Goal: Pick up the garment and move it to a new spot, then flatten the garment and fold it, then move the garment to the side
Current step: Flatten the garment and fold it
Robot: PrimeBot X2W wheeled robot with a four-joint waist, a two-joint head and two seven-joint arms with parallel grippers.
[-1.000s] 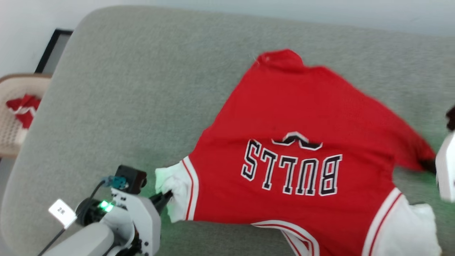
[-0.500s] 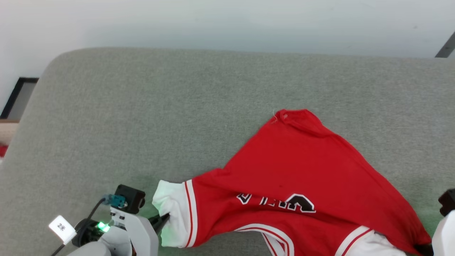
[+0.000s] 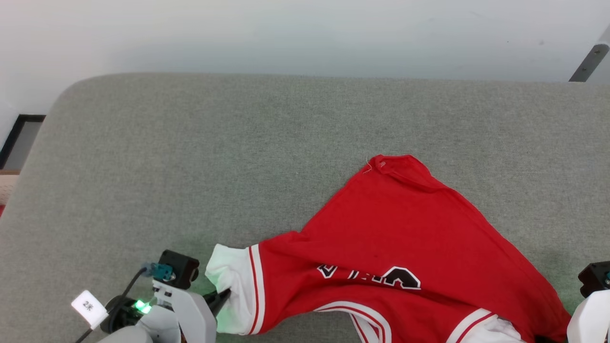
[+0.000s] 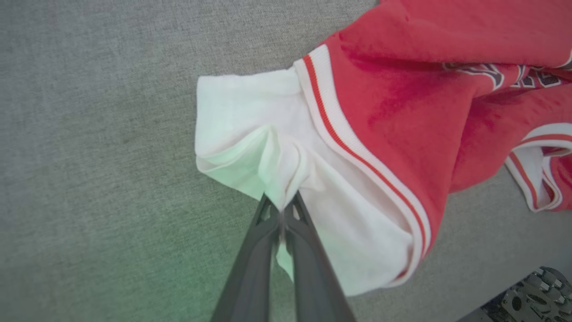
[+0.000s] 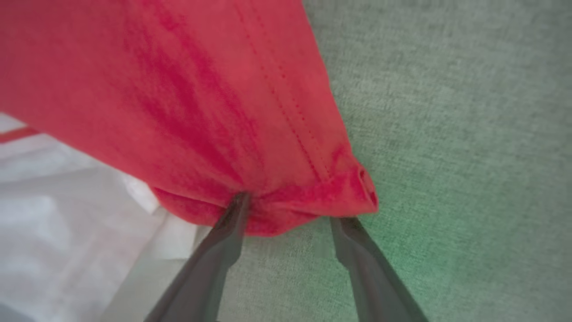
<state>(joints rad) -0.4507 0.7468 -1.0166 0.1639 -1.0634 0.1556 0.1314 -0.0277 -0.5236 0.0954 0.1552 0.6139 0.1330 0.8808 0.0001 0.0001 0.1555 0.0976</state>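
A grey cloth-covered table (image 3: 190,157) with a rounded far-left corner stands against a plain white wall (image 3: 286,33). A dark frame (image 3: 21,138) shows at the left and a slanted metal bar (image 3: 588,62) at the far right. The garment (image 3: 405,228) lies on the near right part of the table, running off the near edge of the view. One red corner peaks toward the far side, and a fold covers all but the tops of its black lettering (image 3: 371,275). A second ago the whole word lay spread out and the shirt was stretched wider; the camera has also moved since. The left claw (image 3: 224,299) sits at the white sleeve (image 3: 231,267), and the right arm's pale shell (image 3: 588,319) shows at the near right. Bare cloth stretches wide to the left and far side of the shirt. In the left wrist view, the claw's fingers are pressed together on a bunched pleat of the sleeve, with grey table beyond it. In the right wrist view, the right claw (image 5: 290,210) stands spread. One tip touches the red hem, the other sits just beneath the hem's corner, and open table lies to the right.
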